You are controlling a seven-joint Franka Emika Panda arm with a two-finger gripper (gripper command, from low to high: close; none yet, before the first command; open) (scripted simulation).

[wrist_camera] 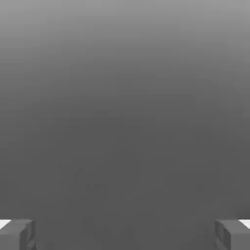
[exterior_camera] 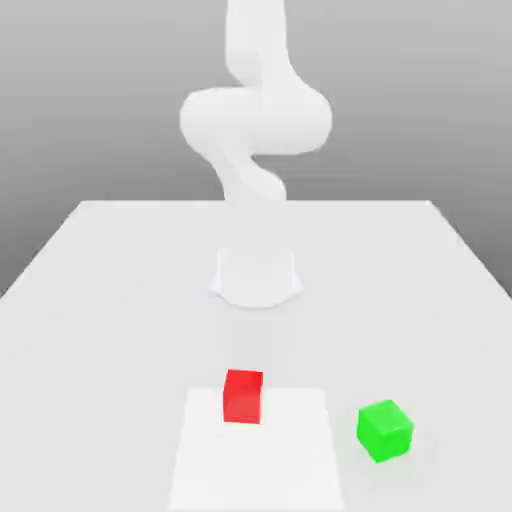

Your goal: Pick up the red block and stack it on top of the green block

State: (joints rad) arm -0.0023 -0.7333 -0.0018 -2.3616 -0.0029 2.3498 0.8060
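Observation:
The red block (exterior_camera: 243, 396) rests on the white table (exterior_camera: 100, 300), near the front and roughly centred, on the far edge of a paler square patch. The green block (exterior_camera: 385, 430) sits on the table towards the exterior view's right of the red one, a little nearer the front, turned slightly, with a clear gap between them. In the hand view my gripper (wrist_camera: 125, 235) is open, its two grey fingertips (wrist_camera: 17, 235) standing far apart with nothing between them, against plain grey background.
The arm's white base (exterior_camera: 257, 277) stands mid-table behind the blocks, and its links (exterior_camera: 255, 120) curve upward out of the picture. A paler square patch (exterior_camera: 255, 455) marks the table front. The table's edges run back on both sides.

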